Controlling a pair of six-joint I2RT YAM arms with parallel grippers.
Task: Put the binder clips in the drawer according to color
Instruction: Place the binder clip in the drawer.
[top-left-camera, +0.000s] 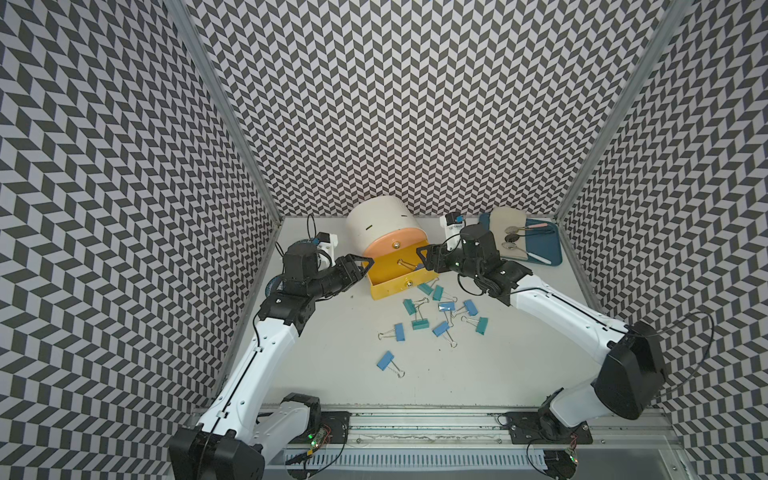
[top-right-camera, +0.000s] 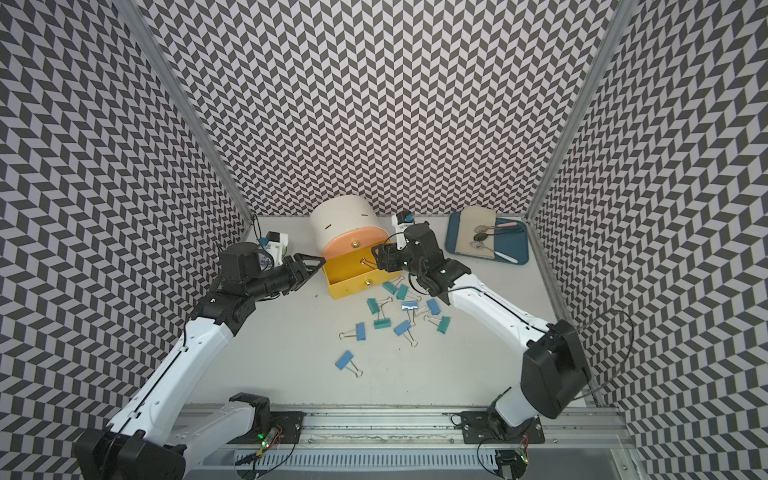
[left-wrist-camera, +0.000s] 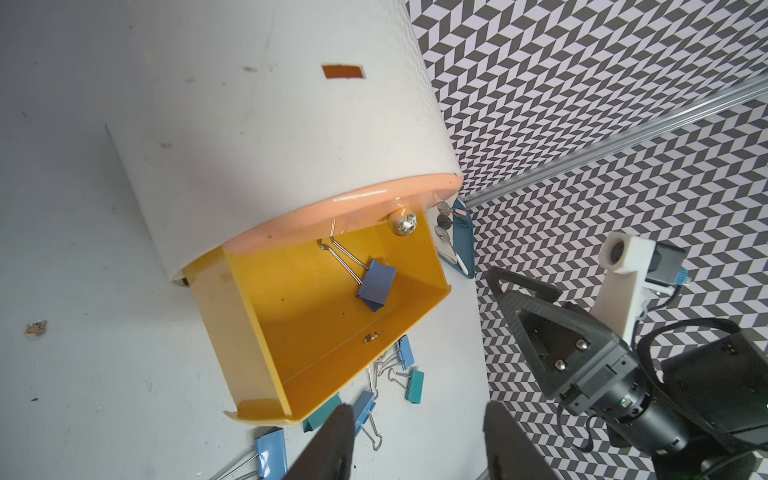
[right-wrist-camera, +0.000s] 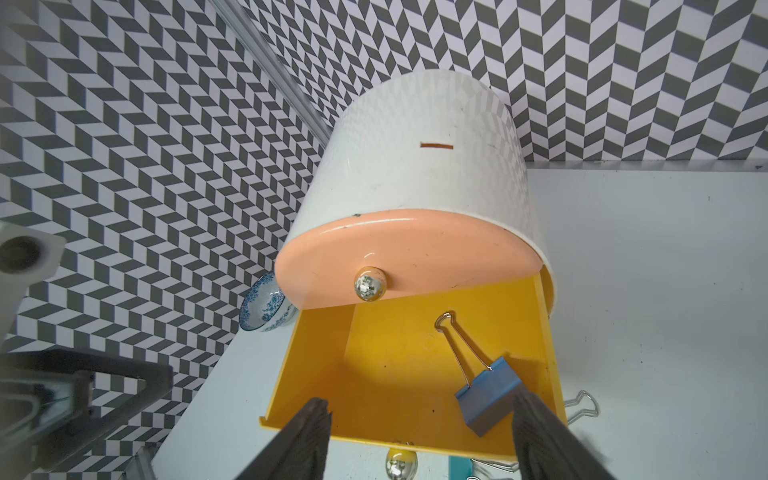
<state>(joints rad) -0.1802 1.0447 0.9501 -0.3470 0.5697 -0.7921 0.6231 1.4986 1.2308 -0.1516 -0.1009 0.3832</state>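
Right gripper (right-wrist-camera: 417, 404): jaws spread wide, nothing pinched. I'm hanging over the open yellow drawer (right-wrist-camera: 316, 357), tips pointing mostly sideways, well above it.

Directly under me, a blue clip (right-wrist-camera: 488, 395) lies flat on the drawer floor, well below my fingers (right-wrist-camera: 548, 440); they don't touch. Its handles point away from me toward the cabinet (right-wrist-camera: 415, 174). Reads as a finished drop, so yellow looks like the blue bin.

Just past my tips the pink front (right-wrist-camera: 415, 249) is shut and overhangs the back of the drawer. That's likely why I'm over the front half.

Across the drawer from me is the left gripper (left-wrist-camera: 419, 409), jaws apart and empty, tips aimed at the far side wall. It's hovering clear of the cabinet, not bracing it.

Behind my wrist, on the table in front of the drawer, are the loose clips (top-left-camera: 420, 324), blue and teal mixed. Some handles overlap, so a pick may drag a neighbour.

Farthest out are a bowl (right-wrist-camera: 266, 307) beside the cabinet and a tray (top-left-camera: 552, 257). Neither is part of the job.
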